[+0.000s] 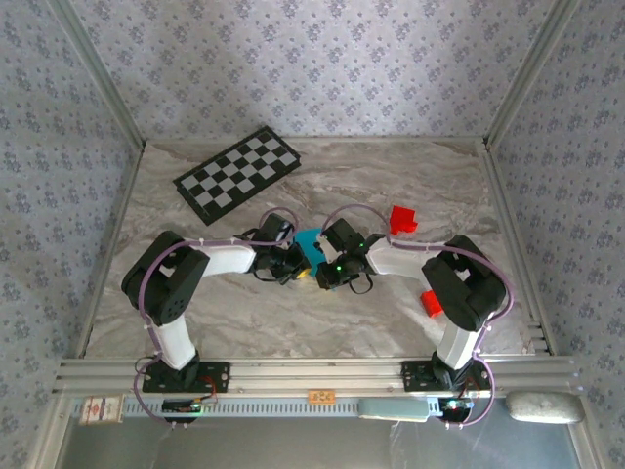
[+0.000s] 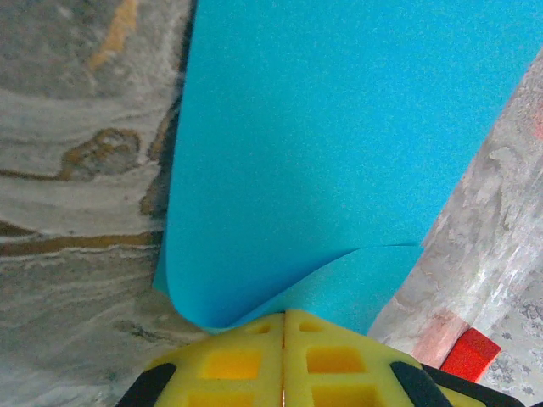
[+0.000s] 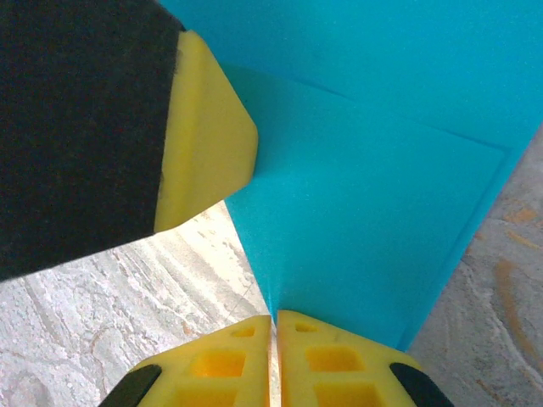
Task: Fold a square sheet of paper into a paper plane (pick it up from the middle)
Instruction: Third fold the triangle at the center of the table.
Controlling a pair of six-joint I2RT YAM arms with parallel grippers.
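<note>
The square sheet of paper [image 1: 311,248] is bright cyan and lies folded between my two grippers at the middle of the table. My left gripper [image 1: 296,266] is shut on its edge, and in the left wrist view the sheet [image 2: 339,144] curls up from the closed yellow fingertips [image 2: 246,352]. My right gripper [image 1: 325,271] is slightly open at the opposite side, the paper [image 3: 373,220] running into the gap between its fingertips [image 3: 318,356]. The left gripper's yellow finger [image 3: 208,136] touches the sheet in the right wrist view.
A black-and-white checkered board [image 1: 237,173] lies at the back left. One red block [image 1: 401,219] sits right of centre, another [image 1: 431,303] lies under the right arm. A red block [image 2: 468,354] also shows beside the left fingers. Metal frame rails border the marble table [image 1: 391,176].
</note>
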